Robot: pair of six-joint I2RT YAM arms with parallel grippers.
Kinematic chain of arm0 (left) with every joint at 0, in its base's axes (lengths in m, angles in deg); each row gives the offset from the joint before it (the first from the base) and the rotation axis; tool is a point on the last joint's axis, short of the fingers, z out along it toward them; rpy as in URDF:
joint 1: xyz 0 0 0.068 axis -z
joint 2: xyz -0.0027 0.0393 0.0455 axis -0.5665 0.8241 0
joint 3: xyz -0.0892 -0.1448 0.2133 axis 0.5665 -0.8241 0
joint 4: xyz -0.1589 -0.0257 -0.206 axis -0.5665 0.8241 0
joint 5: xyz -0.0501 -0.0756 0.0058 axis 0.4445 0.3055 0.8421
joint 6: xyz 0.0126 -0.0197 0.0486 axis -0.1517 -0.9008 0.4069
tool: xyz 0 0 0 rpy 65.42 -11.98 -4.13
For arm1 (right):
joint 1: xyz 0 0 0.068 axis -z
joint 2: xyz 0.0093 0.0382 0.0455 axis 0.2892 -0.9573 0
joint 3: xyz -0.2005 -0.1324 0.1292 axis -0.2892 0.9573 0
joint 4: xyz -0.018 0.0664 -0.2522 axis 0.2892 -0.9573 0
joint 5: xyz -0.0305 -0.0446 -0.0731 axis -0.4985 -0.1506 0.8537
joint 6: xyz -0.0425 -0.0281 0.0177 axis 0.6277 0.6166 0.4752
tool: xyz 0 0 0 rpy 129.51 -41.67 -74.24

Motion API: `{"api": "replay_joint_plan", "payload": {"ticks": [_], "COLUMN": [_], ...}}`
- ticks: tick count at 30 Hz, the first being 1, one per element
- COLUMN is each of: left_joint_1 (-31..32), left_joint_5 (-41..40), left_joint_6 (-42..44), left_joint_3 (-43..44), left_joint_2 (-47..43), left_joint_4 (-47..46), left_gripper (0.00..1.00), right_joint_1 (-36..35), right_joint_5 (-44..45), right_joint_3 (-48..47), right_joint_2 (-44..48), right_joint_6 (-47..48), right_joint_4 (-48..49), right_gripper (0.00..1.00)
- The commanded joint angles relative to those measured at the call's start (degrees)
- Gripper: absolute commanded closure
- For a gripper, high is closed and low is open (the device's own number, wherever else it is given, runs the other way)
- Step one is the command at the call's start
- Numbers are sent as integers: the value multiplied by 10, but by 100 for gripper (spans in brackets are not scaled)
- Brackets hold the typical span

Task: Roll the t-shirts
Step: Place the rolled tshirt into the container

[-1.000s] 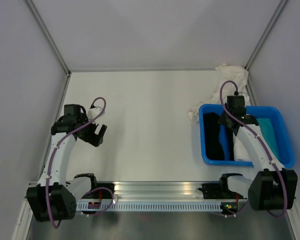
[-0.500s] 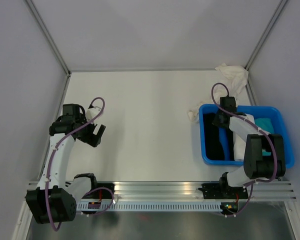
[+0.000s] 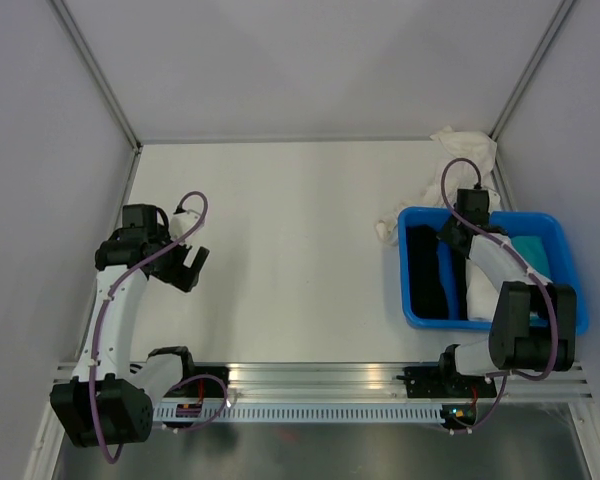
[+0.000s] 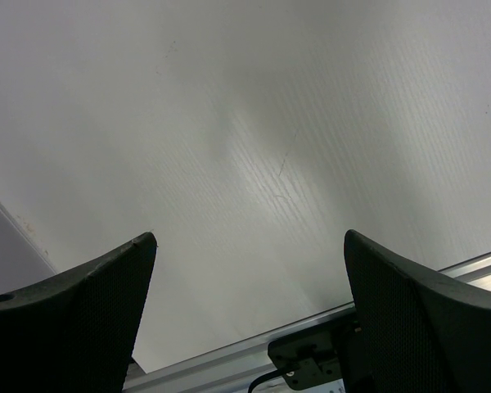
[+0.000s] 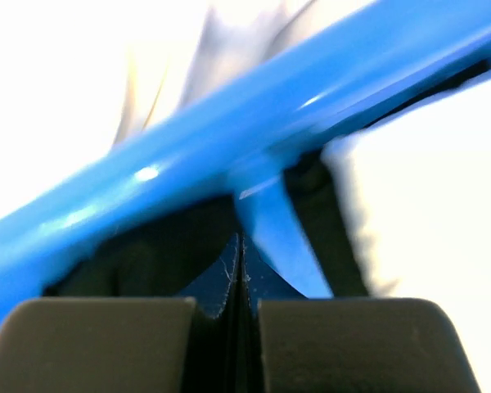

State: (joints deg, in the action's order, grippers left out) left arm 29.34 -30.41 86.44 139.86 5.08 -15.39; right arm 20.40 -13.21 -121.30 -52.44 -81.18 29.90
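Tub hugs right edge of table; right claw clenched inside it, left claw released over open surface.

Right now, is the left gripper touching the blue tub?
Apart. The top view shows the left gripper far left of the blue tub, wide gap between.

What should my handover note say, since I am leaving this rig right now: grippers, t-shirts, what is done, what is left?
Left gripper: open, holding nothing, above the table on the left side.
Right gripper: shut, down inside the blue tub by the black t-shirt. I cannot tell whether it pinches cloth.
T-shirts: the black, a white and a teal one lie in the tub. A cream-white one lies crumpled on the table behind it.
Done: the shirts in the tub look rolled.
Left: spread the cream-white one flat and roll it.
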Motion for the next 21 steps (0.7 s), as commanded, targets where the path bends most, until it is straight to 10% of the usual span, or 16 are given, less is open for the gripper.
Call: {"api": "replay_joint_plan", "payload": {"ticks": [1,21], "left_joint_1": [-3,-3], "left_joint_5": [-4,-23], "left_joint_6": [-22,-29], "left_joint_3": [30,34], "left_joint_2": [1,-3], "left_joint_4": [7,18], "left_gripper": [0,0], "right_joint_1": [36,38], "right_joint_5": [-12,-157], "right_joint_3": [9,4], "right_joint_2": [-5,-106], "right_joint_6": [-60,-21], "right_joint_4": [29,143], "right_gripper": [100,100]}}
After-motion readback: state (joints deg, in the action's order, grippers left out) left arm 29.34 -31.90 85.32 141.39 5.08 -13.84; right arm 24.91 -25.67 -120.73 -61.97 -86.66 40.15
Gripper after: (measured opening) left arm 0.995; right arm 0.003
